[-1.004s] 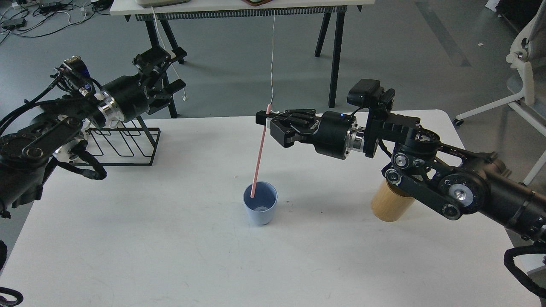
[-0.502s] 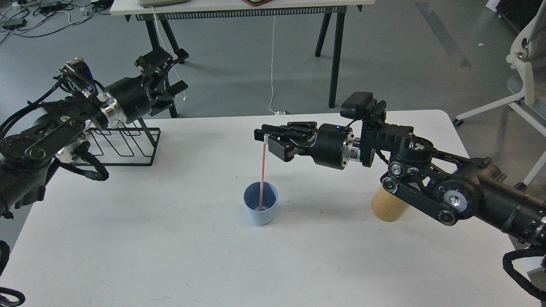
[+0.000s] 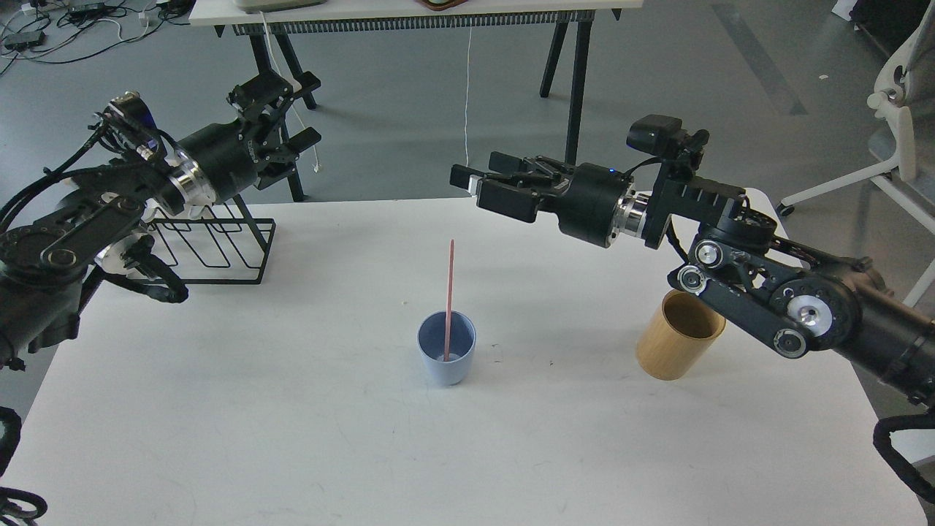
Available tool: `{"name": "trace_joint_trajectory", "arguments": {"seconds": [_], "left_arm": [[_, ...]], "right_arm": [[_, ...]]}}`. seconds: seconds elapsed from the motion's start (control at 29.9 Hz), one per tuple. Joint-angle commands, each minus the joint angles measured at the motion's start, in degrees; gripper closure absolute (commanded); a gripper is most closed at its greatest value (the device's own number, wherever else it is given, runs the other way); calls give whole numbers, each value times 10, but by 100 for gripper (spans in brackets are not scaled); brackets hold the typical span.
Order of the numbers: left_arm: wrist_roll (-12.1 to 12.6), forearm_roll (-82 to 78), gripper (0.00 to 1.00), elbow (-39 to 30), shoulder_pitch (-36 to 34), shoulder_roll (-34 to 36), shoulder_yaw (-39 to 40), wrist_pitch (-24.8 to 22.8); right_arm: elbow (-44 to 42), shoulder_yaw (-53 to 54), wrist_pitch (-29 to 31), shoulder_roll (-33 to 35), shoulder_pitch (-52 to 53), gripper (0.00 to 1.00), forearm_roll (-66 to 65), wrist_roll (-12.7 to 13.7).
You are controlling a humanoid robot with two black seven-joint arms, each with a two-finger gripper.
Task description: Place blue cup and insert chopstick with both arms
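The pale blue cup [image 3: 446, 357] stands upright near the middle of the white table [image 3: 292, 438]. The pink chopstick [image 3: 449, 292] stands in it, nearly upright, its lower end on the cup's bottom. My right gripper [image 3: 478, 186] is open and empty, above and to the right of the chopstick's top, apart from it. My left gripper [image 3: 281, 117] is open and empty, raised at the far left above the black wire rack [image 3: 212, 245].
A tan bamboo-like cylinder [image 3: 679, 343] stands at the right, partly under my right arm. The wire rack sits at the table's back left. Beyond the table are another table's legs [image 3: 577, 95], a hanging white cord and a chair [image 3: 898, 146] at the far right.
My right gripper let go of the chopstick and rose up and to the right. The chopstick now stands alone in the cup. The left arm barely moved.
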State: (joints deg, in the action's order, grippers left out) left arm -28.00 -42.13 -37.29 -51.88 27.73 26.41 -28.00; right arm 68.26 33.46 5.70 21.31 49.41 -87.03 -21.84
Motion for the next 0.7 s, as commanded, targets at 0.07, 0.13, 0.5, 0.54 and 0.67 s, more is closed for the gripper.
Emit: {"name": "trace_joint_trajectory", "arguments": {"seconds": [0.07, 0.13, 0.5, 0.54, 0.67], "left_arm": [[0, 0, 0, -2, -2, 0, 21, 0], [0, 0, 0, -2, -2, 0, 29, 0], [0, 0, 0, -35, 27, 3, 41, 0], [0, 1, 0, -44, 28, 6, 41, 0], [0, 4, 0, -61, 40, 10, 49, 0]], "right_arm": [[-2, 43, -1, 46, -6, 0, 160, 0], [-2, 57, -1, 64, -17, 0, 210, 2], [-8, 71, 7, 90, -60, 0, 546, -6], [-15, 71, 10, 87, -62, 0, 562, -7], [-44, 72, 51, 85, -67, 0, 638, -28]]}}
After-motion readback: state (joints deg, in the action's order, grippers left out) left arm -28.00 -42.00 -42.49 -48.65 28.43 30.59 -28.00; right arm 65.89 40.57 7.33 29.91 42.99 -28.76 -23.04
